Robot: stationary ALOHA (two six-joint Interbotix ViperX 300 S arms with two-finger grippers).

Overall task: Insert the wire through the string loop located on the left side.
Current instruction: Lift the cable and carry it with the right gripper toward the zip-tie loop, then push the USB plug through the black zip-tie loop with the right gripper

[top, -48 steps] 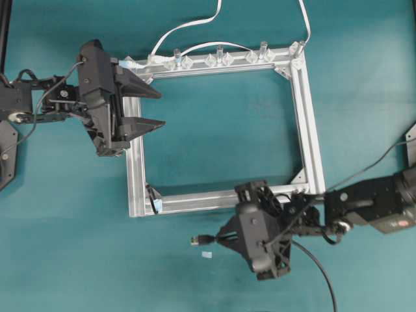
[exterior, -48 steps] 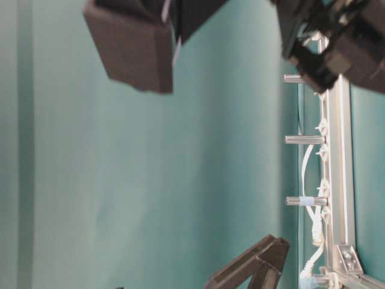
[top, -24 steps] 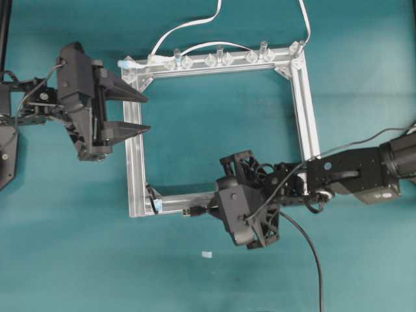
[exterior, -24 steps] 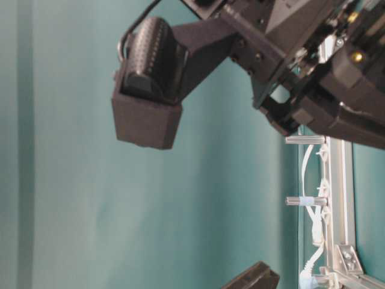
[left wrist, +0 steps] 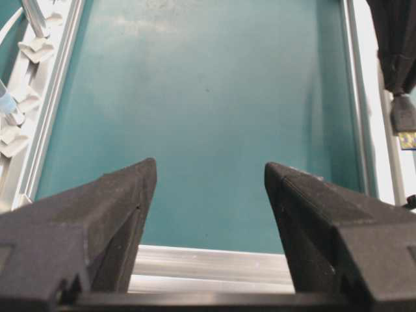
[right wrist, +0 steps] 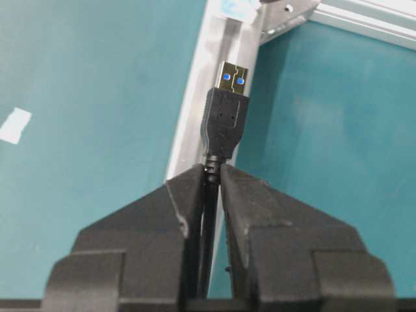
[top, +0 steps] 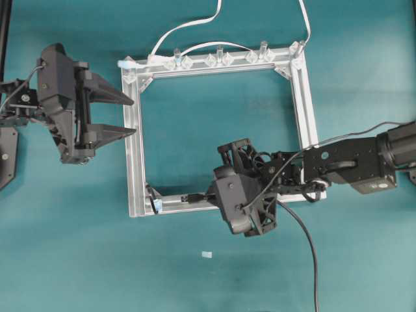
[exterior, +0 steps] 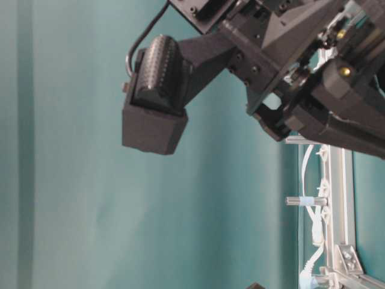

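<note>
Black wire [right wrist: 223, 123] plug pinched by right hand [right wrist: 209, 179]; no readable writing.

Alu frame [top: 309, 117], white cables [top: 185, 27]

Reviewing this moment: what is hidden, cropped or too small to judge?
- String loop: overhead, too small to show its opening; right wrist view crops it at the top edge.
- Wire: right wrist view, its run hidden inside the right hand.
- Left hand: table-level view, out of frame; the right arm fills only the upper right.
</note>
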